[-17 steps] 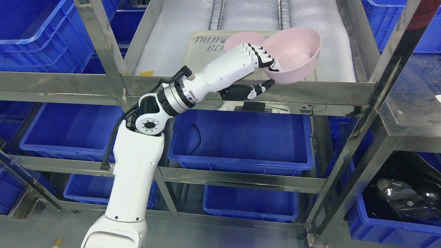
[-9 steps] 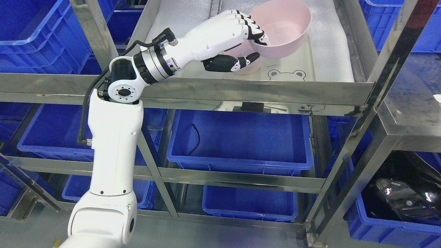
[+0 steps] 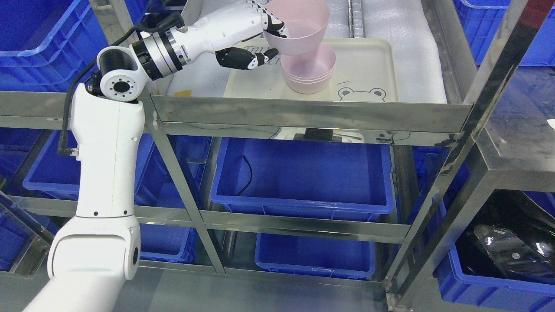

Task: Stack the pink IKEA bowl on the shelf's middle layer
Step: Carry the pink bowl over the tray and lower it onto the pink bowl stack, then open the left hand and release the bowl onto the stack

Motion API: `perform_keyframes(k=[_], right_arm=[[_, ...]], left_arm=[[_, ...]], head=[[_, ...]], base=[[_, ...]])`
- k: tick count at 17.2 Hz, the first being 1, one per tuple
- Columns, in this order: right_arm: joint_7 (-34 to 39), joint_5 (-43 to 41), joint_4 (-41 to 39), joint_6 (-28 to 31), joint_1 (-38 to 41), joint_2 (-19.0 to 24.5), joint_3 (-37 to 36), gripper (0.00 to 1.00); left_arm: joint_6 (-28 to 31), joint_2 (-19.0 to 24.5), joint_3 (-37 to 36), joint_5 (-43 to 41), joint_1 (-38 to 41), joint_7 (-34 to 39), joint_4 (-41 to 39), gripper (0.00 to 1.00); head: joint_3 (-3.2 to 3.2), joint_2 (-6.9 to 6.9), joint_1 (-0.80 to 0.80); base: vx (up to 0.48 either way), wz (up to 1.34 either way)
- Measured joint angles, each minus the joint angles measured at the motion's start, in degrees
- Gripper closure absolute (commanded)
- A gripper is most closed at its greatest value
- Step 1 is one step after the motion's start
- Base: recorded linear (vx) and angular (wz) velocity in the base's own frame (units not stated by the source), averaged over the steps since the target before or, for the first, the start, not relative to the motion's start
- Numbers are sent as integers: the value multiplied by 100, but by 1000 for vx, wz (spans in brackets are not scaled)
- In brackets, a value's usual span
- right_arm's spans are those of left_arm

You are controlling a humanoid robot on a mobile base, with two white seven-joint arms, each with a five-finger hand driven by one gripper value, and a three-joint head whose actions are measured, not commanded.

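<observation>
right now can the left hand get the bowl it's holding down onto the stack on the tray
Probably yes. The left hand holds the pink bowl by its rim, above and slightly left of the stacked bowls on the tray; nothing sits between them.

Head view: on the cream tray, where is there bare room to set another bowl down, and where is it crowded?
The cream tray is bare on its right half, from the stacked pink bowls to its right rim, above the bear print. The left half is crowded: the left hand holds a pink bowl over the stack there.
</observation>
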Motion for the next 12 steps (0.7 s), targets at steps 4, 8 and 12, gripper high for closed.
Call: perform_keyframes(k=[4, 8, 12], right_arm=[[0, 0, 0, 0, 0, 0, 0, 0], [0, 0, 0, 0, 0, 0, 0, 0], [0, 0, 0, 0, 0, 0, 0, 0]], left_arm=[[0, -19, -200, -198, -253, 0, 735, 96], [0, -187, -352, -566, -469, 21, 1362, 96], [0, -356, -483, -775, -738, 92, 1809, 96]], head=[[0, 0, 0], [0, 0, 0], [0, 0, 0]], base=[[0, 0], [0, 0], [0, 0]])
